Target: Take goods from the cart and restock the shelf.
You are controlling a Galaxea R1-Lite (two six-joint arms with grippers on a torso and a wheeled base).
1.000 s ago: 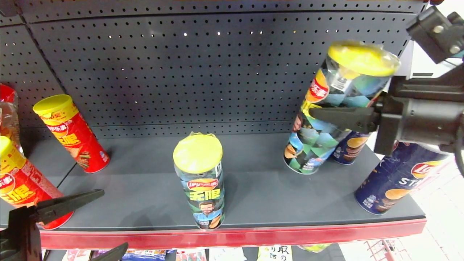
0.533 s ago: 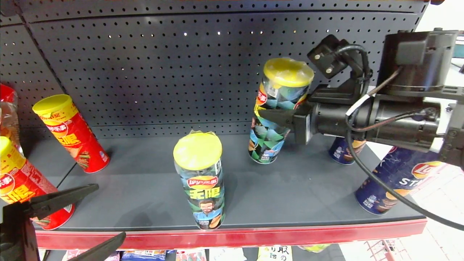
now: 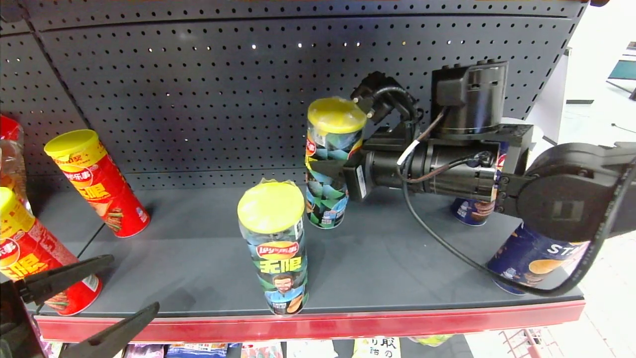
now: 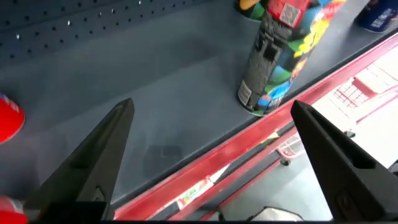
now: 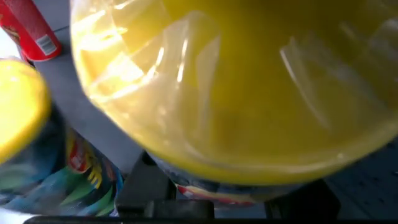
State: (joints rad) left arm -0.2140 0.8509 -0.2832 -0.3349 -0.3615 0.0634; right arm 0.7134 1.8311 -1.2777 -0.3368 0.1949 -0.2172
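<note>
Sweeping in from the shelf's right end over the last second, the right gripper (image 3: pixel 324 168) is carrying the green chip can (image 3: pixel 325 204) leftward and deeper, while the left gripper (image 3: pixel 134 282) is drifting slightly lower. Nearest the camera, that left gripper is hanging just in front of the shelf (image 3: pixel 397 258) lip with its fingers spread wide and nothing between them, just beside a red can (image 3: pixel 30 253). Next, a matching green can (image 3: pixel 276 248) is standing upright at the front edge. Behind it and a little to the right, the carried can is sitting nearly upright in the right gripper's jaws, which are clamping its mid-body from the side. Its base is hovering at or on the deck, and I cannot tell which. Two blue cans (image 3: pixel 531 258) are showing past the arm on the right, and the pegboard (image 3: pixel 198 99) is closing off the back. Judging by its look, the can is probably a light, stiff paper tube under glossy film, so it is likely slippery and easy to dent. Being tall and narrow, it would probably tip easily. The current mid-height hold looks soundest, well clear of the soft yellow lid (image 5: pixel 236 93).
</note>
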